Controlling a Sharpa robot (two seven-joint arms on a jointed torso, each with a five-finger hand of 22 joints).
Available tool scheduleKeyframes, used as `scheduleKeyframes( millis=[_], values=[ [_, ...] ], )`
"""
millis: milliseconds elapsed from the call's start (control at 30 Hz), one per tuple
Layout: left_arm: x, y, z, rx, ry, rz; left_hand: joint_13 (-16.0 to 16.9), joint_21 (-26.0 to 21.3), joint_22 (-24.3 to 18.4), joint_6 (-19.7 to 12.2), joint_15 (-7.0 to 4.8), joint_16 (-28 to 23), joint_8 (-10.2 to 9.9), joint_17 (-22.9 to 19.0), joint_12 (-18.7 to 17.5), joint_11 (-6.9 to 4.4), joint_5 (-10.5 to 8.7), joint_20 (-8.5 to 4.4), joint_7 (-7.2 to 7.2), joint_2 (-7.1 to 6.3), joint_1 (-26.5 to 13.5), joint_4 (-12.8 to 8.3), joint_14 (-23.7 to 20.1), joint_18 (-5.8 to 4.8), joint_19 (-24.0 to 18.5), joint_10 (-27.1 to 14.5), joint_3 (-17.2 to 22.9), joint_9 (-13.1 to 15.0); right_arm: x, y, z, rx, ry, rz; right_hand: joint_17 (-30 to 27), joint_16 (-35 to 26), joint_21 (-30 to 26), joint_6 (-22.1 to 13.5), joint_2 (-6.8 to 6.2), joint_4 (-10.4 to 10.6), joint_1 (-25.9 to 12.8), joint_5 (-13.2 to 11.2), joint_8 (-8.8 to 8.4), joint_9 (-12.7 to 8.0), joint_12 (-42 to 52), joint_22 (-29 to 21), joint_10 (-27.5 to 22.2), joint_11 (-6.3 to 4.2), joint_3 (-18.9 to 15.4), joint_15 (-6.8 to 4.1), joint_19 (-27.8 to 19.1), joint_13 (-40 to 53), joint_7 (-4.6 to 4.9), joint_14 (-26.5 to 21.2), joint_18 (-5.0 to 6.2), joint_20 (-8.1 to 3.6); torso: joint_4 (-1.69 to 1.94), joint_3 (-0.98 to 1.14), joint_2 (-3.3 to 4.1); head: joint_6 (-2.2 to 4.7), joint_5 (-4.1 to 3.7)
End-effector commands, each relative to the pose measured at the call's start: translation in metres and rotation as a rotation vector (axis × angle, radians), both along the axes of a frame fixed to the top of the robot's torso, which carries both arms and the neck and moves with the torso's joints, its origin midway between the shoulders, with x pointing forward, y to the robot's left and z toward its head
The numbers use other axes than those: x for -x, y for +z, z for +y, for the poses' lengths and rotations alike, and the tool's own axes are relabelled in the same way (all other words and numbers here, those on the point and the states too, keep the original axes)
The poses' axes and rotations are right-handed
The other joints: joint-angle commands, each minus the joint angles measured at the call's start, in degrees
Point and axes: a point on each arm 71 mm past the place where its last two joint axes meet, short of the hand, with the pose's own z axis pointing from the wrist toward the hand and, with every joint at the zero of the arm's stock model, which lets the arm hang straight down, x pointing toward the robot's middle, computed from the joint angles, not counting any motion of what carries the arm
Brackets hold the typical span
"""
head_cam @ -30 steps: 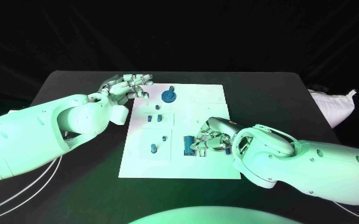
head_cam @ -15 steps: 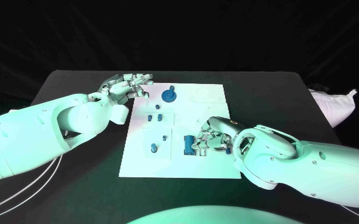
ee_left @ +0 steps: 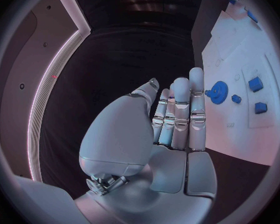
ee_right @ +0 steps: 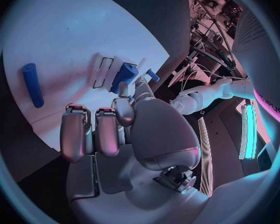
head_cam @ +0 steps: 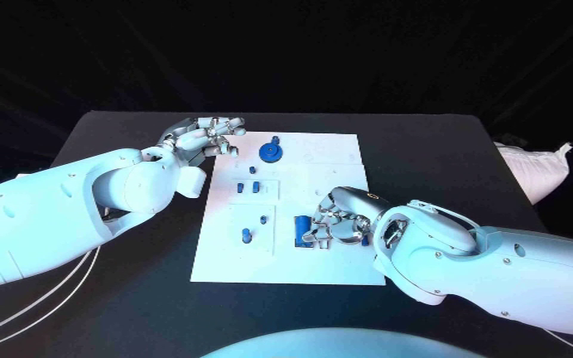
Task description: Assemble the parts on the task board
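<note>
My right hand (head_cam: 338, 224) hung well above the near part of the task board (head_cam: 334, 155), fingers curled near a blue block (head_cam: 303, 232). In the right wrist view the same block (ee_right: 124, 77) stood just beyond my fingertips (ee_right: 122, 106). I was not gripping it, but I could not tell whether any of them rested against it.

My left hand (head_cam: 200, 137) hung at the board's far left corner. In the left wrist view its fingers (ee_left: 180, 112) were straight and close together, with nothing in them. The blue gear (head_cam: 271, 153) lay just beside that hand, on the board. Two small blue pegs (head_cam: 246, 187) stood between my two hands, and another small part (head_cam: 247, 234) stood just left of the block. A blue rod (ee_right: 33, 84) lay on the board, well apart from my right fingers.

Judgement: the block looked like rigid plastic, light and smooth, so probably slippery under metal fingers. I reckoned the best hold was across its two long flat sides, thumb opposed, near mid-height so it would not tip. The pegs looked small enough to need a fingertip pinch.
</note>
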Motion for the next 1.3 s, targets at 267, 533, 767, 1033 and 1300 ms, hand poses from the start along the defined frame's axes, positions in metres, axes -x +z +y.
scheduleKeyframes(
  millis=[267, 533, 767, 1033, 1300],
  values=[
    [0.001, 0.001, -0.003, 0.007, -0.021, -0.003, 0.05, -0.30, -0.14, -0.48, 0.10, -0.26, 0.42, -0.10, 0.50, -0.01, 0.24, 0.26, 0.05, 0.37, 0.55, -0.23, -0.50, 0.58, -0.24, -0.38, -0.07, -0.06, 0.002, -0.005, 0.007, 0.085, 0.057, 0.016, 0.68, 0.18, 0.28, 0.30, 0.19, -0.25, -0.22, -0.92, 0.50, 0.29, 4.95, 0.18, 2.30, -1.92, -0.38, -0.33, 0.35, 3.67, -0.01, 3.67, -1.19, 0.09, 0.07, -0.06, 0.00, -0.15, -0.01],
    [0.001, 0.001, -0.002, 0.006, -0.021, -0.002, 0.05, -0.30, -0.14, -0.48, 0.10, -0.26, 0.42, -0.10, 0.50, -0.01, 0.24, 0.26, 0.05, 0.37, 0.55, -0.23, -0.50, 0.58, -0.24, -0.38, -0.07, -0.06, -0.001, -0.006, 0.004, 0.100, 0.018, 0.003, 0.87, 0.32, 0.36, 0.52, 0.90, -0.19, -0.35, -1.16, 0.80, 0.51, 5.56, 0.35, 2.60, -2.03, -0.30, -0.42, 0.43, 4.18, -0.15, 3.70, -1.22, 0.04, 0.06, -0.04, -0.01, -0.18, 0.06],
    [0.001, 0.000, -0.002, 0.005, -0.022, -0.001, 0.05, -0.30, -0.14, -0.48, 0.10, -0.26, 0.42, -0.10, 0.50, -0.01, 0.24, 0.26, 0.05, 0.37, 0.55, -0.23, -0.50, 0.58, -0.24, -0.38, -0.07, -0.06, -0.003, -0.008, -0.002, 0.113, -0.017, 0.012, 1.16, 0.51, 0.53, 0.49, 2.76, 0.84, -1.65, -1.13, 1.12, 0.83, 6.00, 0.71, 2.88, -2.15, -0.26, -0.52, 0.62, 4.62, -0.30, 3.75, -1.29, -0.07, 0.03, 0.01, -0.01, -0.19, 0.09],
    [0.001, 0.000, -0.002, 0.006, -0.024, -0.001, 0.05, -0.30, -0.14, -0.48, 0.10, -0.26, 0.42, -0.10, 0.50, -0.01, 0.24, 0.26, 0.05, 0.37, 0.55, -0.23, -0.50, 0.58, -0.24, -0.38, -0.07, -0.06, -0.004, -0.007, -0.006, 0.103, -0.035, 0.005, 0.93, 0.36, 0.50, 0.30, 2.92, 0.66, -1.41, -1.02, 1.15, 0.90, 5.54, 0.63, 2.72, -2.21, -0.20, -0.57, 0.58, 4.32, -0.36, 3.71, -1.27, -0.11, 0.03, 0.02, 0.01, -0.14, -0.01],
    [0.001, 0.000, -0.001, 0.004, -0.021, -0.001, 0.05, -0.33, -0.16, -0.49, 0.10, -0.26, 0.45, -0.11, 0.55, 0.00, 0.23, 0.27, 0.06, 0.40, 0.55, -0.21, -0.53, 0.58, -0.26, -0.40, -0.09, -0.06, -0.001, 0.002, -0.025, 0.036, -0.065, 0.008, -1.05, -1.12, -0.50, -4.64, 2.63, 0.52, -1.26, 2.84, -2.44, -0.49, -0.41, -1.39, -0.09, -0.61, -0.83, 0.55, -0.57, 0.48, 1.76, 3.25, -0.90, 0.55, -0.02, 0.03, 0.00, 0.17, 0.03]
  ],
)
